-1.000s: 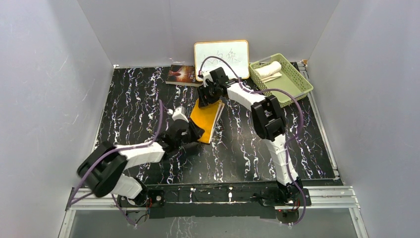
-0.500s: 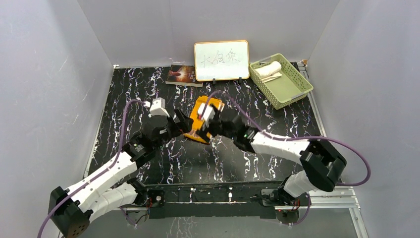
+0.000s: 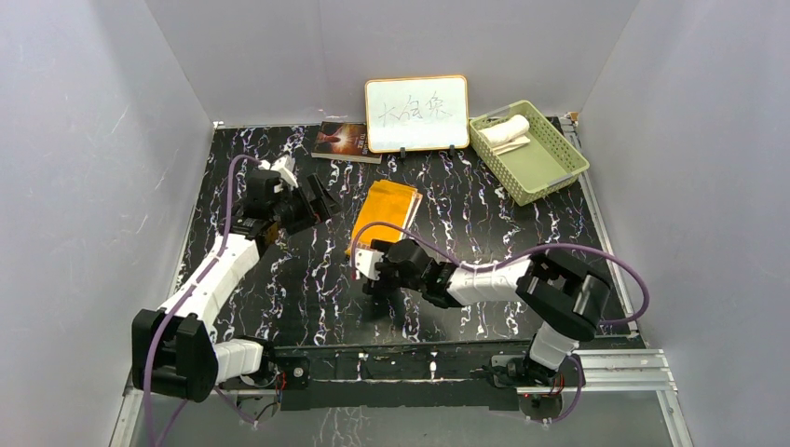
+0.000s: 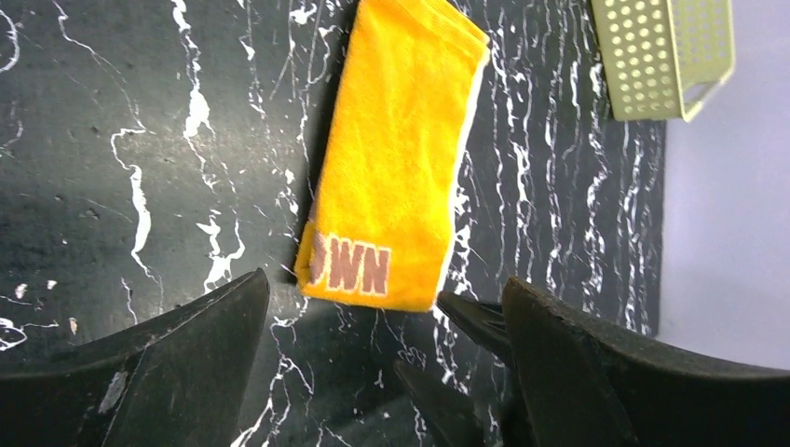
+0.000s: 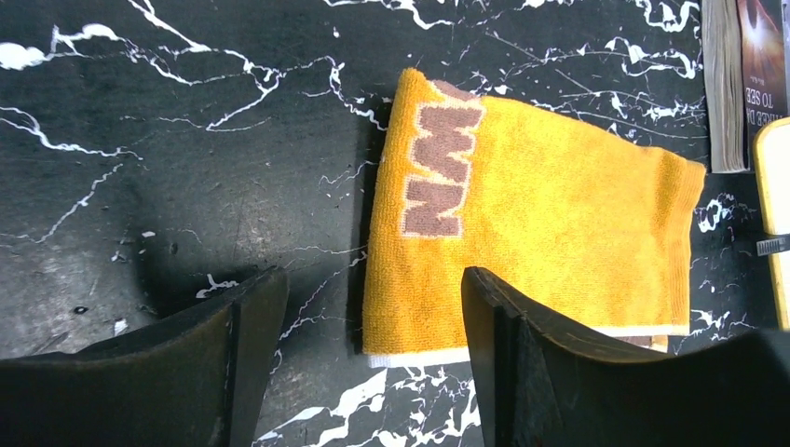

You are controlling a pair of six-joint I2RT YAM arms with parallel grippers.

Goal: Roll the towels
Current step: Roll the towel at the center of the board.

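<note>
Release is the change. A second ago both pincers sat on the orange-yellow terry towel (image 3: 385, 212), the left one shut at its near corner and the right one at its far end. Now neither touches it.

- Left gripper (image 3: 319, 200): swung out to the left of the towel, well apart from it, jaws wide and empty.
- Right gripper (image 3: 371, 272): drawn back to the near short end, jaws apart and holding nothing. Its wrist view shows that brown-lettered end just ahead of the fingers.
- Towel: a narrow folded strip, flat on the black marbled table (image 3: 466, 214), unrolled.

You can read this as the folding done and the rolling not yet begun. The right pincer looks placed to start at the near end.

Count:
- Towels: two. The orange one is on the table. The cream-white one (image 3: 508, 129) is in the pale green perforated plastic basket (image 3: 562, 138), seemingly already rolled, though it is small in view.
- Baskets: one.
- Orange-framed whiteboard (image 3: 416, 114): one, at the back.
- Dark-covered book (image 3: 341, 139): one, just left of the board.
</note>
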